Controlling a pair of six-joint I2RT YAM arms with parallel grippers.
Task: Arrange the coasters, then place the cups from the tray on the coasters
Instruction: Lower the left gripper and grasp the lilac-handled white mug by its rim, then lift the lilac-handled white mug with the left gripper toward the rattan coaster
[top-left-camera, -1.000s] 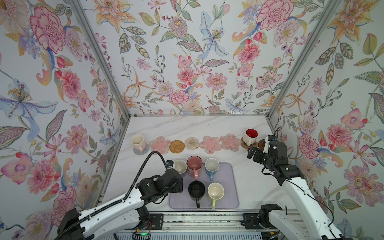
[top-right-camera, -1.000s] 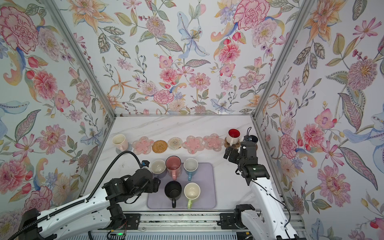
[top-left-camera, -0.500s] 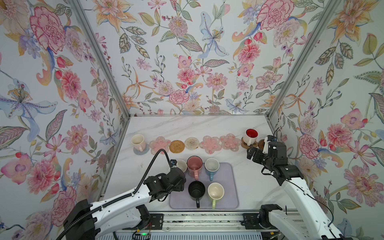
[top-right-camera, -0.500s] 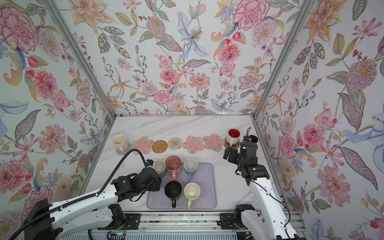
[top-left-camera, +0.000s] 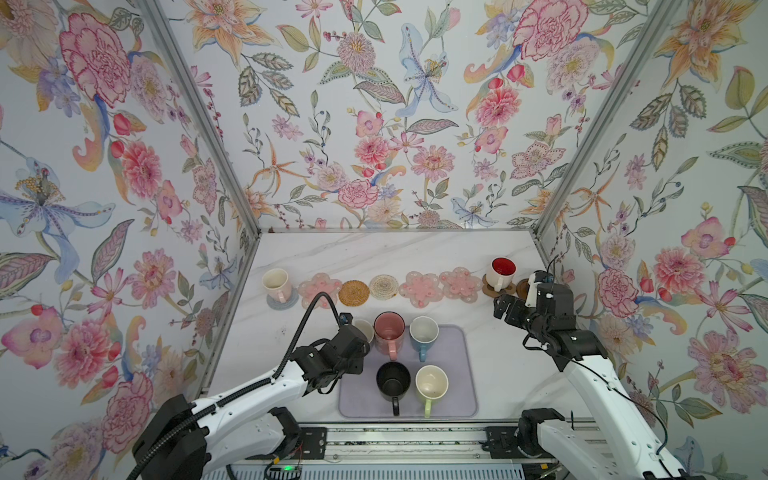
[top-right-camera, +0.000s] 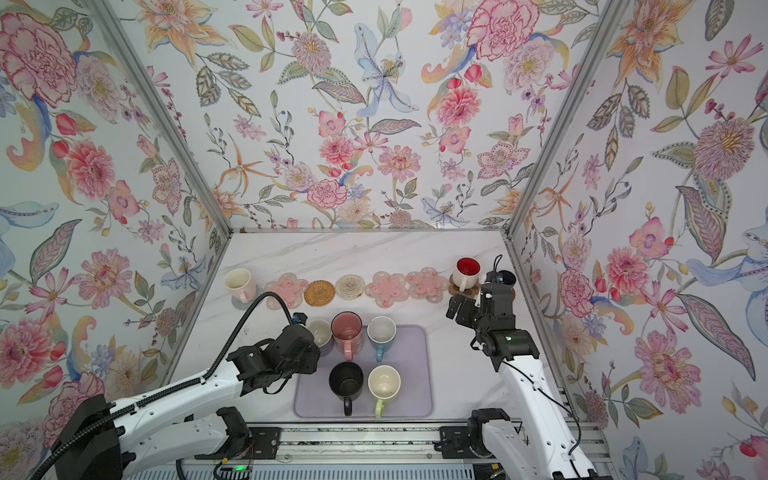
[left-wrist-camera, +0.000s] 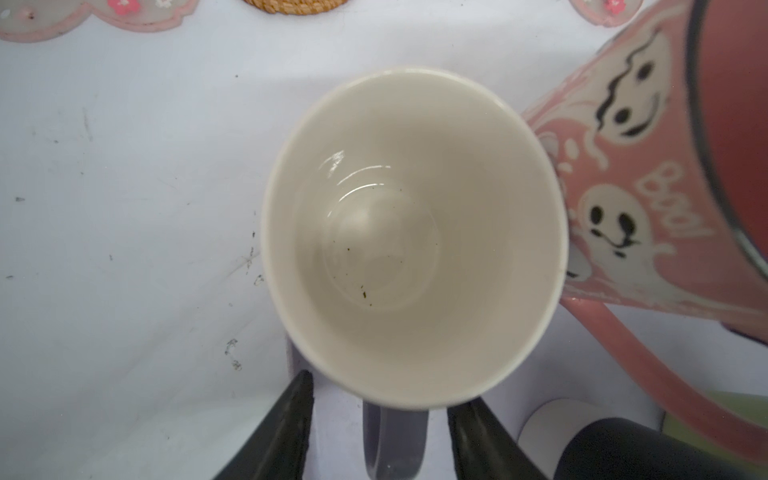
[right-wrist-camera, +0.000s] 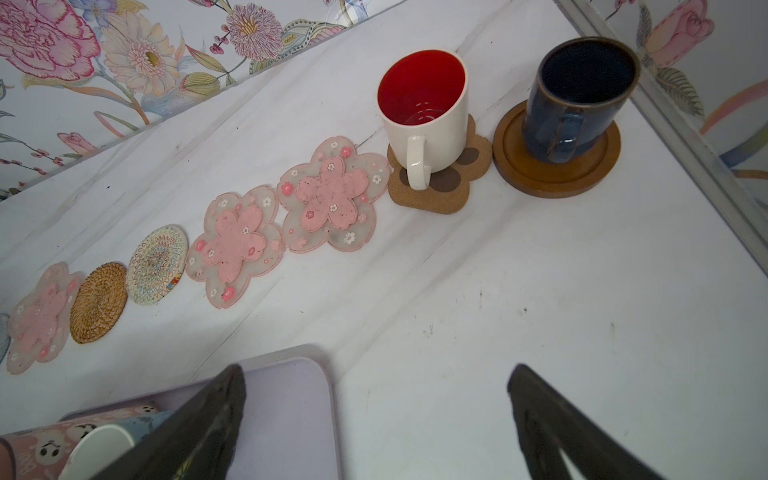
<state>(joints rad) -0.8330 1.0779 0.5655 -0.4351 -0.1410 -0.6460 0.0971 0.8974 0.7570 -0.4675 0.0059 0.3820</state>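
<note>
The left gripper hangs over the lavender mug at the far-left corner of the tray. Its jaws are open on either side of the handle, with a gap on each side. The pink mug stands just right of it. The right gripper hovers over bare counter right of the tray, jaws spread wide and empty, near the white mug on the paw coaster.

The handle of the lavender mug, between the fingers of the left gripper, runs off the edge of the left wrist view. In both top views that gripper's body hides its fingertips and the mug's handle.
</note>
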